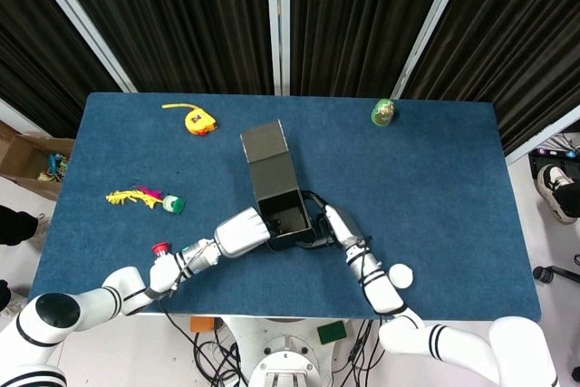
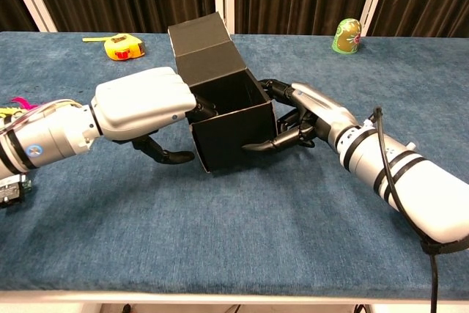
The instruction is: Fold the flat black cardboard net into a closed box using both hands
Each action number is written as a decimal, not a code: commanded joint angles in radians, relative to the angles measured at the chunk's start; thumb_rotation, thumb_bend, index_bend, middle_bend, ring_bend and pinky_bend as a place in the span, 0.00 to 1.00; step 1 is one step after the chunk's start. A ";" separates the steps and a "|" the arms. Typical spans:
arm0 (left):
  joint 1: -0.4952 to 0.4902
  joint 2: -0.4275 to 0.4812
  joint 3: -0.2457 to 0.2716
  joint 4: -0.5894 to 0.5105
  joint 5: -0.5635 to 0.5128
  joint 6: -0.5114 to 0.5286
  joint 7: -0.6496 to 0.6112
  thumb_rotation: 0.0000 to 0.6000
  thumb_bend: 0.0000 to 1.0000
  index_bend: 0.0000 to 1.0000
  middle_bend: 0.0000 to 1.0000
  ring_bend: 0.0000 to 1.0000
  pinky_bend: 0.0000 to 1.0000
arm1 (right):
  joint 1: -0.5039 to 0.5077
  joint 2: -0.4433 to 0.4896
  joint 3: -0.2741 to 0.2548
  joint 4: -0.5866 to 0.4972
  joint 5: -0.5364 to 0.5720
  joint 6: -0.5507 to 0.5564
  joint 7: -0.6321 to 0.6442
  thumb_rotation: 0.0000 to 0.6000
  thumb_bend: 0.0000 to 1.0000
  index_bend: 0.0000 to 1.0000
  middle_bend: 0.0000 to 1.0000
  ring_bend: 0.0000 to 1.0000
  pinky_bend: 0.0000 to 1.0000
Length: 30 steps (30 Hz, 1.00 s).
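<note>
The black cardboard box [image 2: 233, 133], partly folded with its top open and its lid flap standing up at the far side, is being held near the middle of the blue cloth-covered table [image 1: 435, 188], toward the near edge. It is being gripped from both sides: the white-shelled left hand [image 2: 150, 108] is being pressed against the left wall, with dark fingers [image 2: 201, 108] hooked over the rim, while the right hand [image 2: 304, 119] is being wrapped around the right wall, fingertips on the front face. Farther off on the table, a yellow tape measure [image 1: 195, 120], a green rounded figurine [image 1: 383, 112] and a yellow-and-pink feathered toy [image 1: 145, 198] are being left apart.
</note>
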<state>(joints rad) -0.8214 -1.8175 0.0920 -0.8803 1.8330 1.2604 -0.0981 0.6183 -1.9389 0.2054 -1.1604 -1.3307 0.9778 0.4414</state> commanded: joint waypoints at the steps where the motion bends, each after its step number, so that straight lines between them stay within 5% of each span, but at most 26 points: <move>1: 0.000 0.000 0.001 0.000 0.000 0.002 -0.003 1.00 0.27 0.56 0.54 0.73 1.00 | -0.002 -0.002 -0.001 0.002 -0.004 0.003 0.004 1.00 0.19 0.38 0.41 0.77 1.00; 7: 0.001 0.003 0.002 -0.004 -0.003 0.006 -0.004 1.00 0.27 0.54 0.51 0.73 1.00 | -0.005 -0.006 -0.001 0.005 -0.010 0.013 0.013 1.00 0.19 0.37 0.41 0.77 1.00; 18: 0.016 0.022 -0.005 -0.019 -0.002 0.060 -0.005 1.00 0.15 0.24 0.26 0.68 0.98 | -0.006 -0.028 0.012 0.028 -0.013 0.030 0.033 1.00 0.19 0.36 0.40 0.77 1.00; 30: 0.052 0.075 -0.010 -0.055 0.002 0.136 0.024 1.00 0.12 0.19 0.23 0.64 0.93 | -0.005 -0.051 0.030 0.069 -0.012 0.050 0.055 1.00 0.19 0.35 0.39 0.77 1.00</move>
<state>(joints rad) -0.7745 -1.7490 0.0830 -0.9292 1.8349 1.3897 -0.0770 0.6132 -1.9878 0.2327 -1.0946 -1.3427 1.0249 0.4945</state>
